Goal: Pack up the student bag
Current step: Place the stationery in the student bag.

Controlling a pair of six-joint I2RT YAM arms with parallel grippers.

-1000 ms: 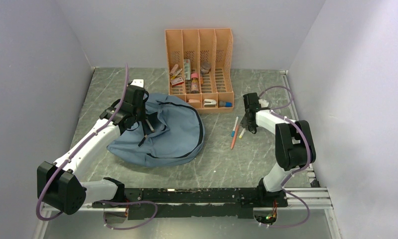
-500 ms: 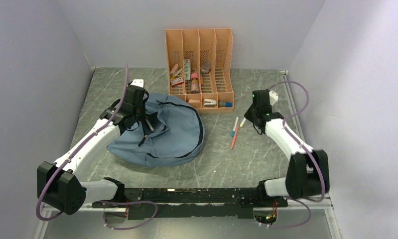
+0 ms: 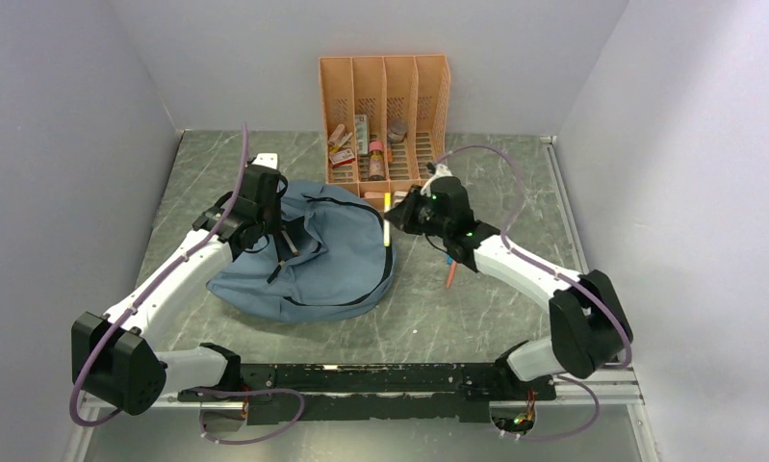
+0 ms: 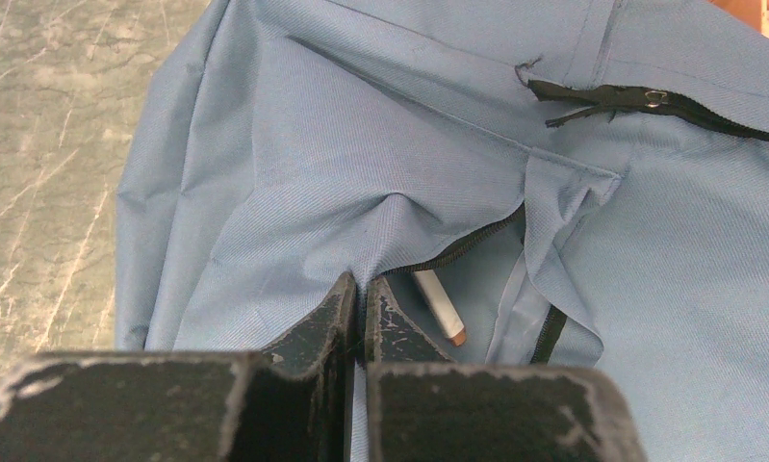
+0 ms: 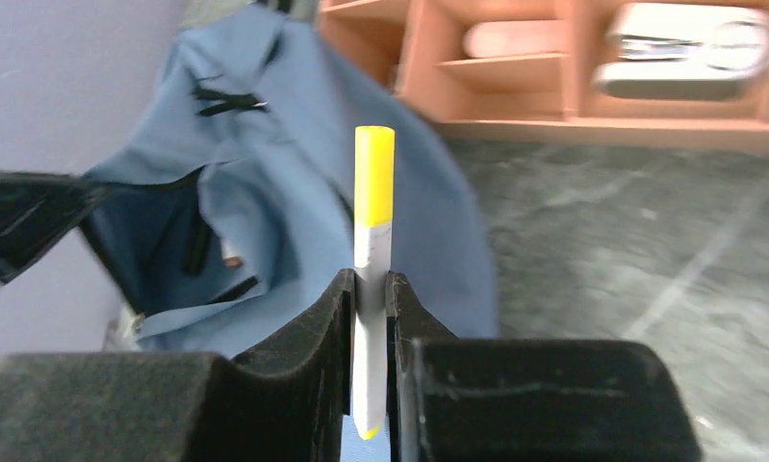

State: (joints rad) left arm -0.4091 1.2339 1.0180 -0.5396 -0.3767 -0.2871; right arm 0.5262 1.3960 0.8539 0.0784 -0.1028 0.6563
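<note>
The dusty-blue student bag (image 3: 327, 260) lies on the table's left-middle. My left gripper (image 3: 286, 241) is shut on the bag's fabric at the zip opening (image 4: 359, 289) and holds it up. Inside the opening lies a white pen with an orange tip (image 4: 438, 308). My right gripper (image 3: 397, 219) is shut on a white marker with a yellow cap (image 5: 373, 221), held upright at the bag's right edge; the marker also shows in the top view (image 3: 387, 217). The bag fills the left of the right wrist view (image 5: 284, 202).
An orange slotted file organizer (image 3: 385, 130) with small items stands at the back, also in the right wrist view (image 5: 592, 77). An orange pen (image 3: 450, 274) lies on the table right of the bag, partly under my right arm.
My right arm has swung left from the pens on the table to the bag's right edge, carrying the yellow-capped marker. The left arm has not moved.
</note>
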